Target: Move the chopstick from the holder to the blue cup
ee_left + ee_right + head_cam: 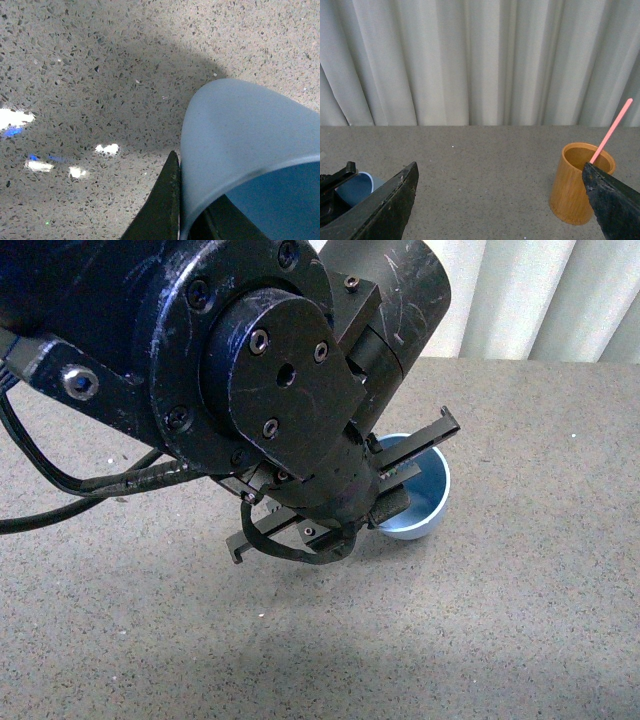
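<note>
The left gripper (372,502) is seen lowered onto the blue cup (425,502), and in the left wrist view the cup's wall is caught between its fingers (162,205), one lying outside against the wall and the other inside the rim, so the jaws are closed on the cup. The cup is tipped on its side on the speckled grey table (520,620), mouth sideways, partly covered in the front view by the left arm (200,350). The right gripper (500,167) is held spread wide with nothing between its fingers (390,205), well above the table. The chopstick (611,131), thin and pink, is found in the holder (572,195), a brown wooden cylinder stood upright beside one right finger and overlapped by it at the edge. The chopstick's long axis is tilted off the vertical: its lower end is sunk inside the holder, its shaft is leaned on the rim, and its free end is pointed up and outward against the pale pleated curtain (480,60) behind the table. The holder and the cup are set well apart
</note>
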{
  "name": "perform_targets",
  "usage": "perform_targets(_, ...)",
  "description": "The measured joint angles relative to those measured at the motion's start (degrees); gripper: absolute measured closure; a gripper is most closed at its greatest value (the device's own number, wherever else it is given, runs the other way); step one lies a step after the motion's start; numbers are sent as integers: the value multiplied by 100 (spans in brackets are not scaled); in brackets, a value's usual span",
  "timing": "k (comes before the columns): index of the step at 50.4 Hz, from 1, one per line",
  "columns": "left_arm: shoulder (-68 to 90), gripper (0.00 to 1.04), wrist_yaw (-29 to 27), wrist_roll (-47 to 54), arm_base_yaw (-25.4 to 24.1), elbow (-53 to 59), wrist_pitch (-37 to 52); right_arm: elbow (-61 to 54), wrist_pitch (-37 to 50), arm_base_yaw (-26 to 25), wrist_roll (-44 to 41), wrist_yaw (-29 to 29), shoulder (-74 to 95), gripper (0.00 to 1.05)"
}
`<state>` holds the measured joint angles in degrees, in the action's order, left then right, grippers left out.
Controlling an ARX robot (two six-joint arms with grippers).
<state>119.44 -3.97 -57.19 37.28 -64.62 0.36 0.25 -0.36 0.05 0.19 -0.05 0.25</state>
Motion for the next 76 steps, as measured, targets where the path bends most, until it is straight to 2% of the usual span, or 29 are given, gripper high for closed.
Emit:
perform_targets(18, -79, 54, -42, 87, 2, -7, 0, 0, 0, 0, 0, 0, 0, 9)
perform_targets(27, -157, 24, -52, 144, 26, -66, -2, 0, 0, 0, 0, 0, 0, 9)
perform_targets(34, -184, 5, -74, 153, 90, -157, -39, 0, 0, 0, 0, 0, 0, 9)
perform_targets(37, -190, 7, -72, 155, 131, -197, -44, 0, 0, 0, 0, 0, 0, 9)
perform_targets(74, -319, 7, -146, 243, 68, -232, -61, 0, 0, 0, 2, 0, 0, 9)
perform_targets(75, -326, 8, -319, 426, 70, -164, 149, 0, 0, 0, 2, 0, 0, 9)
perform_targets(76, -321, 11, -726, 638, 72, 17, 699, 0, 0, 0, 0, 0, 0, 9)
